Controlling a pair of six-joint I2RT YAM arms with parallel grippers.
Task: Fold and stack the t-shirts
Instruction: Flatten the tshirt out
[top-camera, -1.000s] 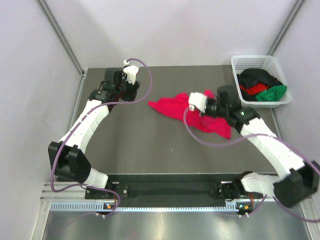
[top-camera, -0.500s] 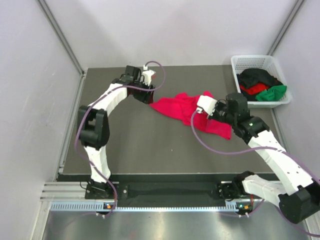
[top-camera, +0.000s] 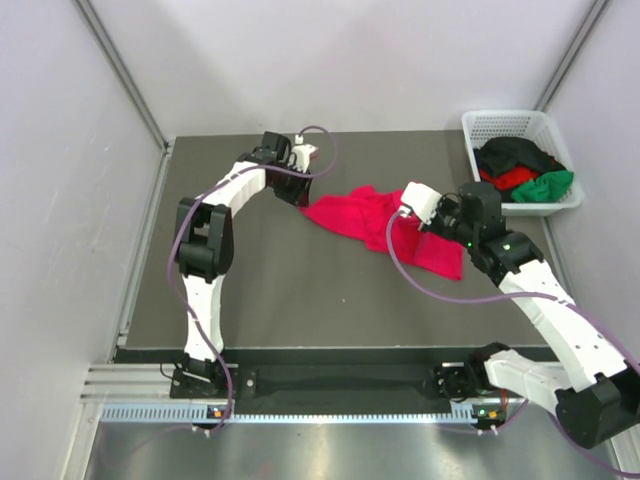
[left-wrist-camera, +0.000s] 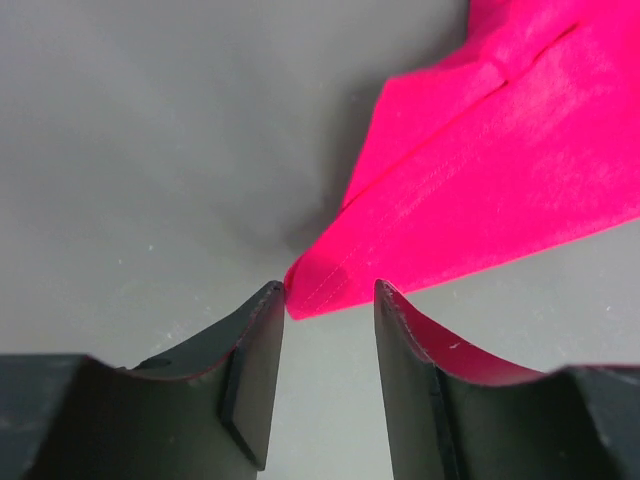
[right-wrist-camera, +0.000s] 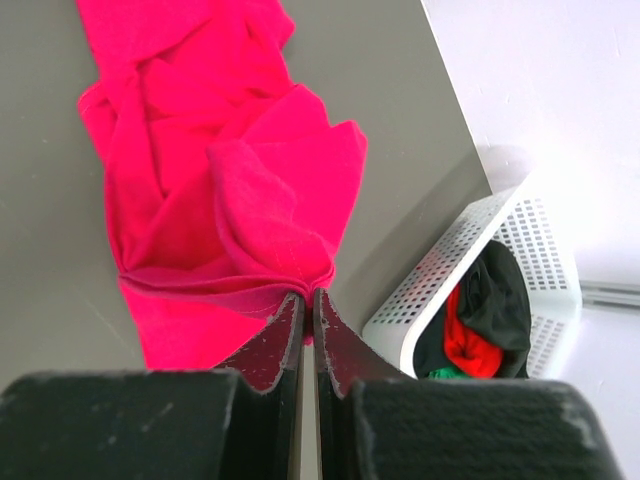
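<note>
A crimson-pink t-shirt (top-camera: 362, 214) lies crumpled on the dark table. My left gripper (top-camera: 302, 196) is at its left corner. In the left wrist view that gripper (left-wrist-camera: 328, 300) is open, with the tip of the shirt (left-wrist-camera: 500, 170) just between its fingertips and not clamped. My right gripper (top-camera: 425, 226) is at the shirt's right side. In the right wrist view it (right-wrist-camera: 308, 297) is shut on a bunched fold of the shirt (right-wrist-camera: 230, 200). Black (top-camera: 515, 155), red (top-camera: 508, 179) and green (top-camera: 546, 187) shirts lie in the basket.
A white mesh basket (top-camera: 482, 124) stands at the table's far right corner; it also shows in the right wrist view (right-wrist-camera: 470, 265). Pale walls close in the table on the left, the back and the right.
My left arm has moved down and a little right to the shirt's left corner. My right gripper has shifted a little to the right, drawing the cloth with it.
</note>
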